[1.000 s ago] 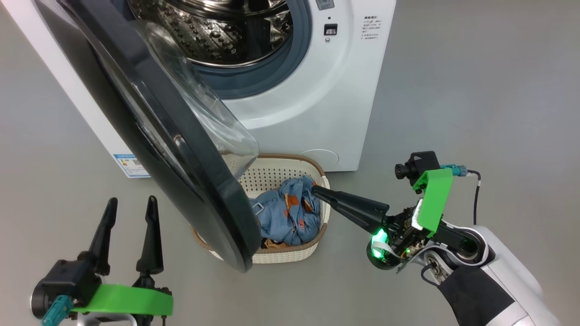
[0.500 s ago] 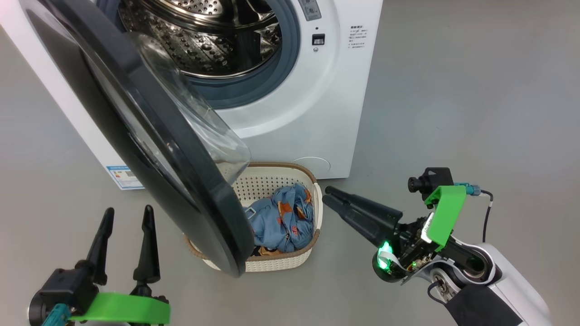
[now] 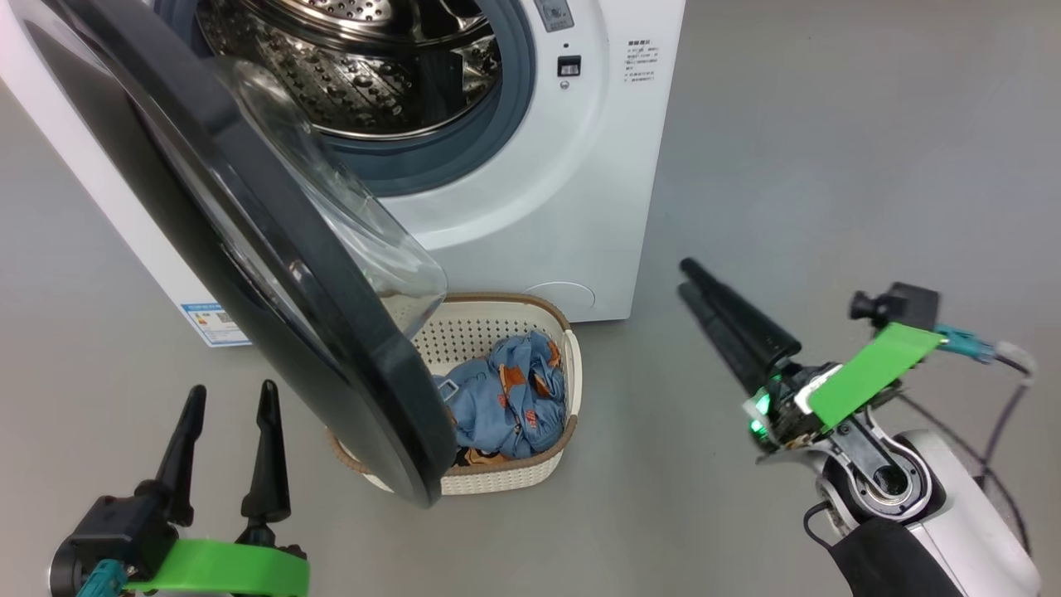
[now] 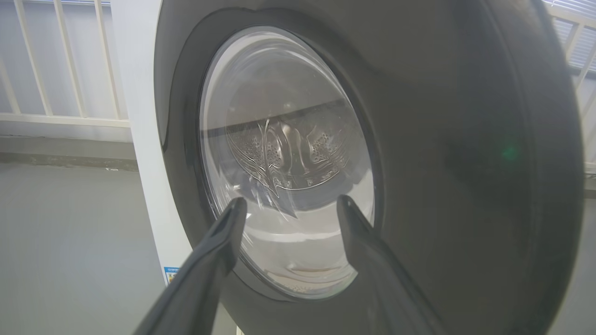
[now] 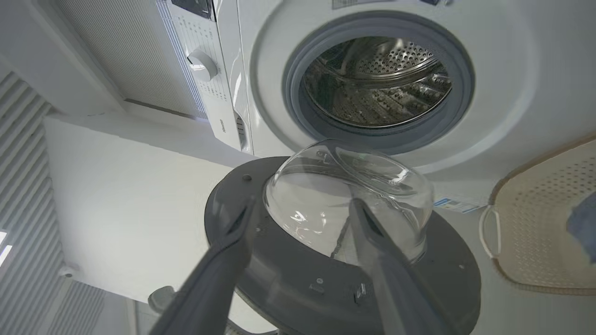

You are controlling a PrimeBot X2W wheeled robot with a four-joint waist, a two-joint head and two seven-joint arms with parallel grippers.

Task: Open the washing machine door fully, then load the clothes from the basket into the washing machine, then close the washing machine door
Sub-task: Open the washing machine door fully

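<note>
The white washing machine stands at the top with its steel drum exposed. Its door, black-rimmed with a clear glass bowl, swings out toward me and overhangs the left part of the cream basket. Light blue clothes with orange prints lie in the basket. My right gripper hovers to the right of the basket, open and empty; its wrist view faces the door's inner side, the drum and the basket. My left gripper stands open at the lower left, facing the door's outer glass.
Grey floor spreads to the right of the machine and in front of the basket. A blue label sticker sits at the machine's lower left corner. The open door blocks the space between my left gripper and the basket.
My right gripper, shut at the blue clothes in the basket a second ago, has pulled out to the right, risen and opened. The clothes stay in the basket. The head camera has shifted slightly.
</note>
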